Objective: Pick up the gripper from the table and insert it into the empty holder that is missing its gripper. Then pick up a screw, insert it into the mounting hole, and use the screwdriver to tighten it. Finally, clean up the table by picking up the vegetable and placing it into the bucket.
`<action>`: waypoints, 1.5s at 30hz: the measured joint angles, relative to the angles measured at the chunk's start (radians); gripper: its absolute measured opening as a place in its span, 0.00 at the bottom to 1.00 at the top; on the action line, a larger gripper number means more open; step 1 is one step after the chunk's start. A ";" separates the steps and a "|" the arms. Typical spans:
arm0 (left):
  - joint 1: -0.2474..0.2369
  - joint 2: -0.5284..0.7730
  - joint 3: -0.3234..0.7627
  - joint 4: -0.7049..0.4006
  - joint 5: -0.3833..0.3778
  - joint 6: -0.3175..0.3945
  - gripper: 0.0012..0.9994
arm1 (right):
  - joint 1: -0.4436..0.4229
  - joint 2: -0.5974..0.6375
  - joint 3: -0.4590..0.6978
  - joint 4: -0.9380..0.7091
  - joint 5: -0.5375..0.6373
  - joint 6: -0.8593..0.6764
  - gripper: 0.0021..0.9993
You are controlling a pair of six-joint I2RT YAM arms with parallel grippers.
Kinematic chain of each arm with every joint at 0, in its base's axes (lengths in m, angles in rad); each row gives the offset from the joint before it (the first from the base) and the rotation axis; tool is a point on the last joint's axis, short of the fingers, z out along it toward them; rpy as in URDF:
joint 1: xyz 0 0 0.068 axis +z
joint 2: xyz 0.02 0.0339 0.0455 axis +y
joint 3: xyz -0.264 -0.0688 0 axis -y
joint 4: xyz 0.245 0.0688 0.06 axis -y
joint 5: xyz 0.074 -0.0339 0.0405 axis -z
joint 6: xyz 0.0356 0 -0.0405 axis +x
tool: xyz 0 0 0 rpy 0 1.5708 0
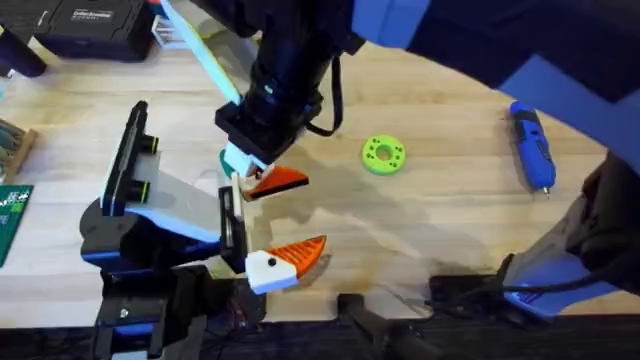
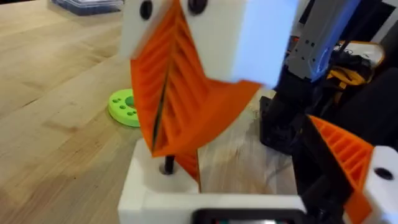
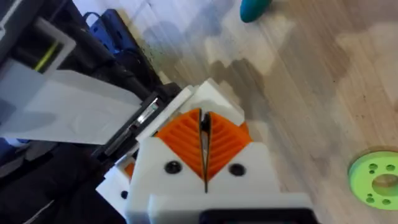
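Observation:
My right gripper point(image 1: 248, 172) reaches across from above and is shut on a black screw, holding it at the white-and-orange gripper on the black rail of the holder point(image 1: 232, 218) on the left arm's end. A second orange finger point(image 1: 297, 256) sits mounted on the same rail, well apart. From the left wrist, the right gripper's orange pads point(image 2: 180, 93) come down onto the white base point(image 2: 155, 186), which has a dark hole. The blue screwdriver point(image 1: 530, 145) lies at the far right. A dark green vegetable point(image 3: 254, 7) shows at the frame's edge. The bucket is out of view.
A lime-green disc with holes point(image 1: 383, 155) lies on the wooden table right of the grippers. A black case point(image 1: 90, 25) stands at the back left and a green circuit board point(image 1: 10, 220) at the left edge. The right arm's blue links loom over the back right.

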 joint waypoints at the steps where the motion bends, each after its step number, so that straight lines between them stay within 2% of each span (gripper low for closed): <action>1: 0.000 0.000 0.000 0.000 0.000 0.001 0.99 | 0.000 0.000 0.000 0.000 0.000 -0.001 0.01; 45: 0.000 0.000 0.000 0.000 0.000 -0.001 0.99 | 0.000 0.005 0.000 -0.033 0.019 -0.033 0.01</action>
